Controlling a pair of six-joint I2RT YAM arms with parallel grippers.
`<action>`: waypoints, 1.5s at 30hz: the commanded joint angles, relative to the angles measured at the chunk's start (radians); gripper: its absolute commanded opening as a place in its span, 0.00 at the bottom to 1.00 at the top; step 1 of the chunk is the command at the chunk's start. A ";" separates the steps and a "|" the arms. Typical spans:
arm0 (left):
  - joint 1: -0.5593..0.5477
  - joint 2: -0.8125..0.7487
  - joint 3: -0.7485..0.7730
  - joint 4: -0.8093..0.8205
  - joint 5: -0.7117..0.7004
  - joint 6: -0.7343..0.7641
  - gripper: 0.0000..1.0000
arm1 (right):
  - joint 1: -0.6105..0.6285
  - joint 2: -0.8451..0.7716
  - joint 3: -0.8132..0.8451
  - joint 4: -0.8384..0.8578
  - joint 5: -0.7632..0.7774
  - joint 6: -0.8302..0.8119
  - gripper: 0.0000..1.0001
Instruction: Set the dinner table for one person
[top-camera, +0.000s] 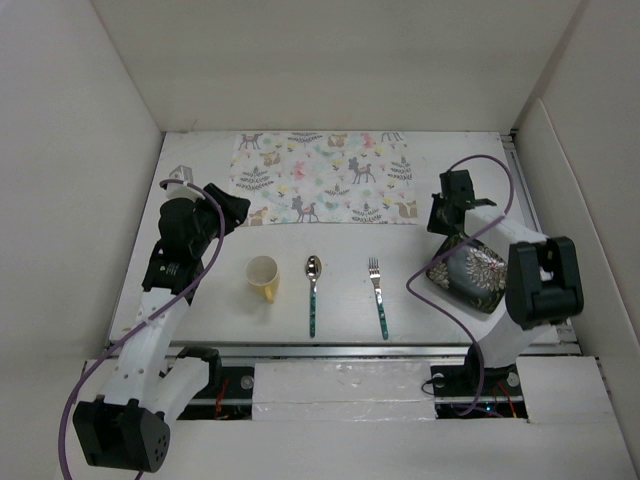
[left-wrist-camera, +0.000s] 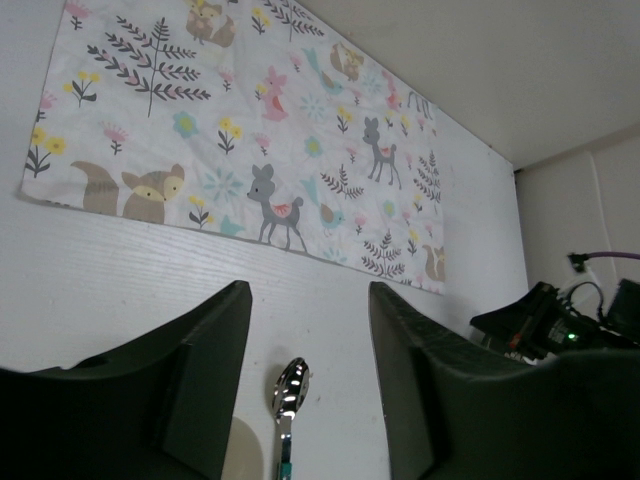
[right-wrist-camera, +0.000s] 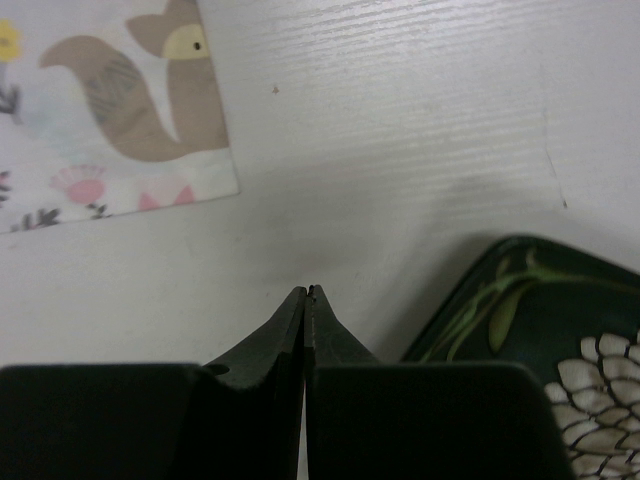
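Note:
On the white dinner table (top-camera: 215, 318), a yellow cup (top-camera: 263, 276), a teal-handled spoon (top-camera: 312, 294) and a fork (top-camera: 378, 296) lie in a row near the front. A dark green flowered plate (top-camera: 470, 272) sits at the right. My left gripper (top-camera: 232, 210) hovers left of the mat's near corner. In its wrist view the left gripper (left-wrist-camera: 310, 290) is open and holds nothing, with the spoon's bowl (left-wrist-camera: 291, 388) on the table below the gap. My right gripper (top-camera: 447, 206) is just behind the plate, and in its own view the right gripper (right-wrist-camera: 308, 292) is shut and empty, beside the plate's rim (right-wrist-camera: 520, 310).
A pastel animal-and-flower cloth mat (top-camera: 322, 178) lies flat at the back centre of the table. White panels wall the table on three sides. A metal rail (top-camera: 350, 350) runs along the front edge. Purple cables loop from both arms.

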 joint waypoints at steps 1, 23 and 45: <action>-0.001 -0.087 -0.011 -0.022 0.057 0.064 0.44 | -0.014 -0.246 -0.113 0.140 -0.026 0.060 0.08; -0.270 -0.286 0.014 -0.088 0.128 0.265 0.27 | -0.577 -0.999 -0.656 0.049 0.092 0.362 0.72; -0.334 -0.316 0.012 -0.124 0.077 0.282 0.29 | -0.714 -0.627 -0.741 0.403 -0.415 0.296 0.00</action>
